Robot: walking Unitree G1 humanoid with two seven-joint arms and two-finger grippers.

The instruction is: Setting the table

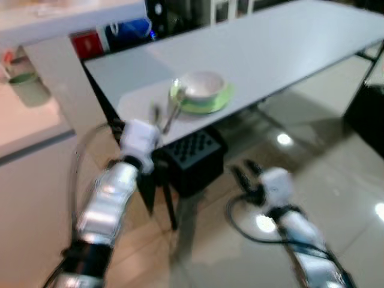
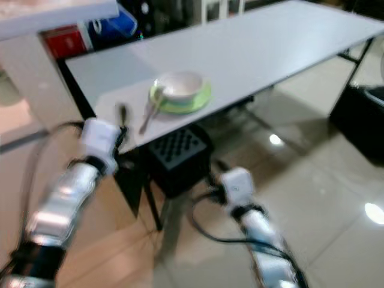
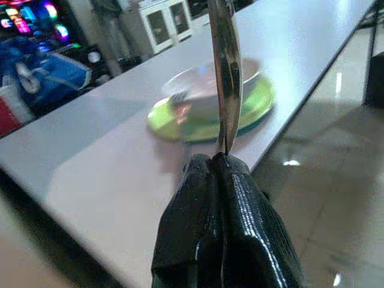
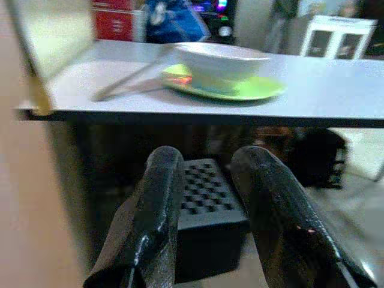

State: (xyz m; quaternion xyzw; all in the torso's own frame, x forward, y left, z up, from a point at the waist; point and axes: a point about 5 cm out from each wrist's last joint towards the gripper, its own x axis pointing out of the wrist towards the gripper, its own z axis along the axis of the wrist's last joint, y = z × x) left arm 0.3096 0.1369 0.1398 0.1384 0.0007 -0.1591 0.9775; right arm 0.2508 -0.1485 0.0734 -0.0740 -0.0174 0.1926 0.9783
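A white bowl (image 1: 203, 84) sits on a green plate (image 1: 219, 99) near the front edge of the long white table (image 1: 288, 48). A metal spoon (image 1: 171, 111) lies left of the plate, its head at the rim. My left gripper (image 1: 155, 114) hovers over the table's near edge just left of that spoon. In the left wrist view it (image 3: 223, 159) is shut on a thin metal utensil (image 3: 227, 72) seen edge-on. I cannot tell what kind of utensil it is. My right gripper (image 1: 243, 174) hangs below table height over the floor, its fingers (image 4: 162, 192) open around nothing.
A black perforated crate (image 1: 192, 153) stands under the table's edge between my arms. A light counter with a green mug (image 1: 27, 84) is on the left. A red box (image 1: 87, 43) and a blue bag (image 1: 129, 30) sit behind the table. A dark object (image 1: 366, 114) stands at right.
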